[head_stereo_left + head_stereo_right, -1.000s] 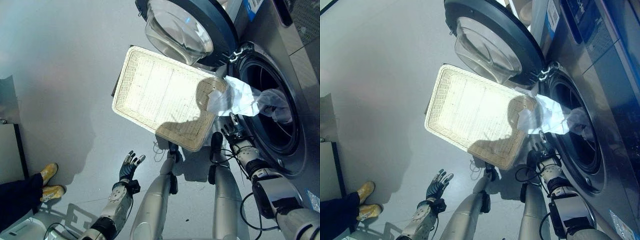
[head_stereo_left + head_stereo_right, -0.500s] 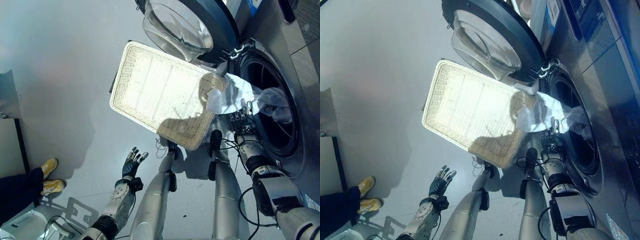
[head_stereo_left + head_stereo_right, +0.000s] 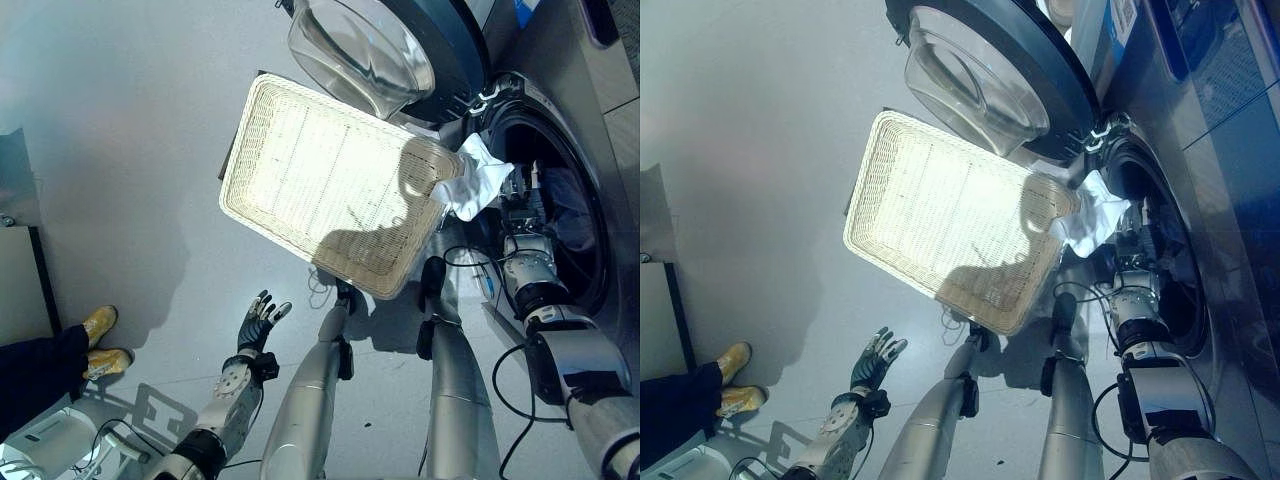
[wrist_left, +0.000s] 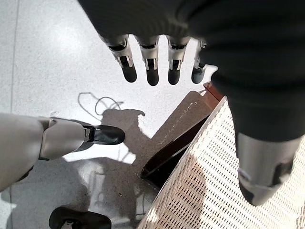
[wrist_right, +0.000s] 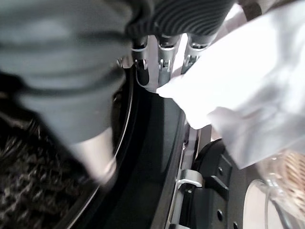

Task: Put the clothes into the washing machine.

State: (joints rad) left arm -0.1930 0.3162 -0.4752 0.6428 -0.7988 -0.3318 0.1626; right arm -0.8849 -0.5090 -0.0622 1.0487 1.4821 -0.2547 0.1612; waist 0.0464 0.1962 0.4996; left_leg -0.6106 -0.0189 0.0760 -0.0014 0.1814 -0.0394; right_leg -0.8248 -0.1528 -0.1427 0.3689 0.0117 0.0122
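Note:
A white cloth (image 3: 474, 186) hangs bunched over the near rim of the washing machine's drum opening (image 3: 566, 232), touching the corner of the empty wicker basket (image 3: 330, 180). My right hand (image 3: 519, 211) is at the drum mouth just beside the cloth. In the right wrist view its fingers (image 5: 160, 61) are straight and rest against the white cloth (image 5: 238, 81), with the dark drum behind. My left hand (image 3: 257, 322) hangs open low over the floor, fingers (image 4: 151, 67) spread, with the basket's edge (image 4: 209, 191) near it.
The round machine door (image 3: 385, 50) with its glass bowl stands open above the basket. A person's yellow shoes (image 3: 97, 341) are at the lower left, next to a low cabinet (image 3: 15, 285). Grey floor stretches to the left.
My right hand has moved up from the drum's rim into the drum mouth. The cloth that spread across the opening now shows as a small bunch at the rim.

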